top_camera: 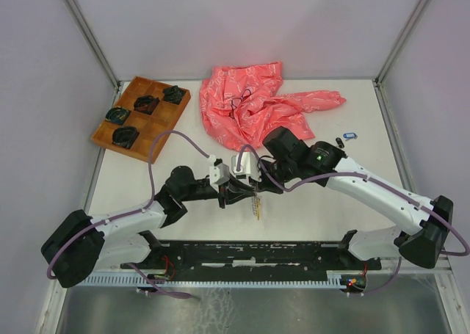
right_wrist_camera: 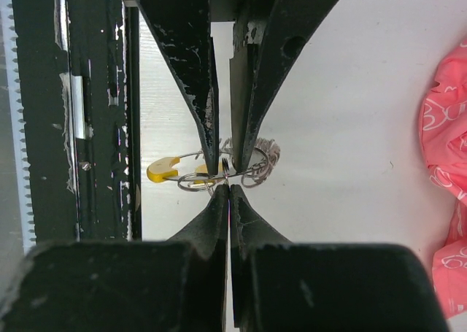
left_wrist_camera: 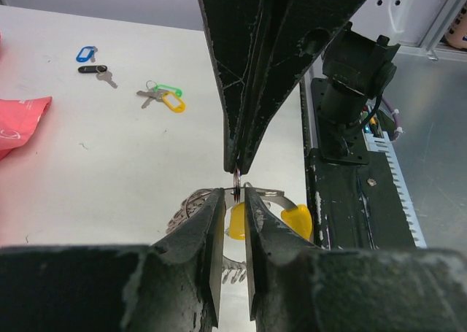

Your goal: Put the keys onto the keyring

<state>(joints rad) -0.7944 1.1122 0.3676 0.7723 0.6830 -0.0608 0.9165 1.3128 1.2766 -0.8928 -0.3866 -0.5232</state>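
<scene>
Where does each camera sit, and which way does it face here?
Top: above and behind the bases, looking down at the table; the left arm and right arm show whole.
Left wrist: on the left arm, facing past the left gripper at the right gripper.
Right wrist: the reverse, own shut fingers in the foreground.
Shared: both wrist views show the keyring and pink cloth.

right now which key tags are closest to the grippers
The two yellow tags right at the tips of the left gripper; the blue tag, black key and green-and-yellow pair lie far off.
</scene>
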